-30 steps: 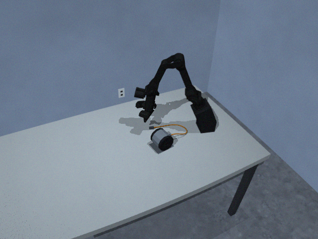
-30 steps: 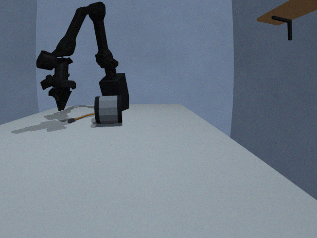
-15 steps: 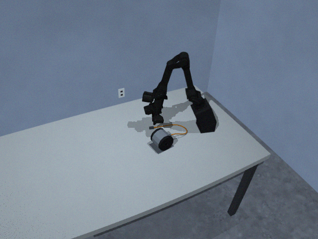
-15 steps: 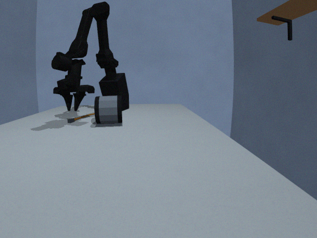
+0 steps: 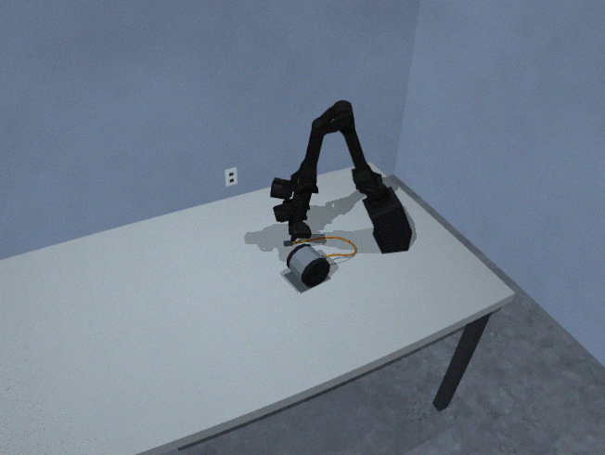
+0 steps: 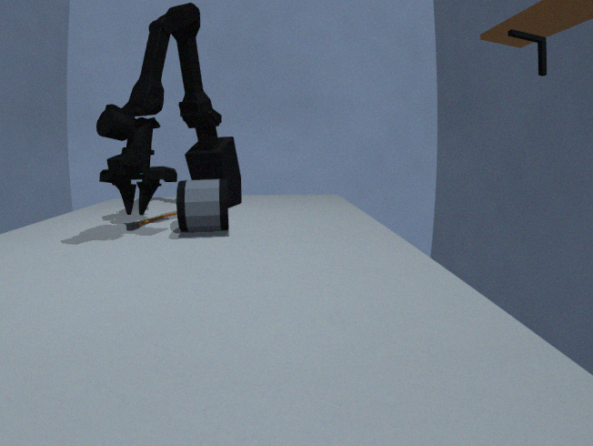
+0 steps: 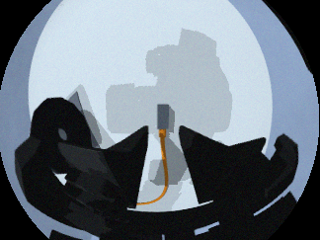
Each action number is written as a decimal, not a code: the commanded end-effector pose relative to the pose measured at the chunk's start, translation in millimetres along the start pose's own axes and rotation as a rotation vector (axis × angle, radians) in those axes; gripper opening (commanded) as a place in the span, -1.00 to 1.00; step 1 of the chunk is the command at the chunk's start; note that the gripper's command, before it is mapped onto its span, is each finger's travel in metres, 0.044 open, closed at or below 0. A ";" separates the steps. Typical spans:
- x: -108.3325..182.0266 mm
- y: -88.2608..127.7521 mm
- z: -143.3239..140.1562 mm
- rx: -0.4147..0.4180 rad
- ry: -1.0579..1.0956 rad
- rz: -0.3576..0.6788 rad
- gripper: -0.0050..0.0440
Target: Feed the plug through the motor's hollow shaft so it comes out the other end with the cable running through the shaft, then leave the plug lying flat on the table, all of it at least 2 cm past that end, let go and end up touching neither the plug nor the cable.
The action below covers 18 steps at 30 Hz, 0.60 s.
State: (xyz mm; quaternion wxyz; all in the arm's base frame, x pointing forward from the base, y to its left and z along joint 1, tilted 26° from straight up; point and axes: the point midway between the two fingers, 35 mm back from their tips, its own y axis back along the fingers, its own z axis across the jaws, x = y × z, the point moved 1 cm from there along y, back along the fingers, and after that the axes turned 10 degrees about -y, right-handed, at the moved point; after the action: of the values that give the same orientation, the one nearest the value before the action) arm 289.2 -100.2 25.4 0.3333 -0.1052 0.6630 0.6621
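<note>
From my seat far away, I see the claw (image 6: pixel 135 211) on the left, pointing straight down. Its two fingers are partly open with a gap between them, and they hold nothing. They hang just above the worktop (image 6: pixel 296 307). Right under them lies the little gray plug (image 7: pixel 164 115), flat on the worktop (in the wrist view it shows in the gap, not touching either finger). An orange cable (image 5: pixel 341 247) runs from the plug and curls in a loop toward the right, behind the motor (image 5: pixel 307 265). The motor is a gray drum with black ends, lying on its side near the plug. Farther right stands the arm's black base (image 5: pixel 391 225), near the corner of the worktop.
</note>
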 end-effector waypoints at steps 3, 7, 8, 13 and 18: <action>3.1 -10.0 -1.0 0.005 -0.001 0.005 -0.14; 4.6 -16.3 -1.2 0.005 -0.001 0.005 -0.14; 5.0 -17.8 -1.2 0.005 -0.001 0.005 -0.14; 6.2 -22.2 -1.3 0.005 -0.001 0.005 -0.14; 5.3 -21.4 -0.7 0.000 0.001 0.003 -0.24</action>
State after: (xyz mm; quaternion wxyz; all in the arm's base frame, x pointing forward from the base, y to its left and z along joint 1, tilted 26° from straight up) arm 297.4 -101.4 4.7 0.3319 -0.1046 0.6633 0.6625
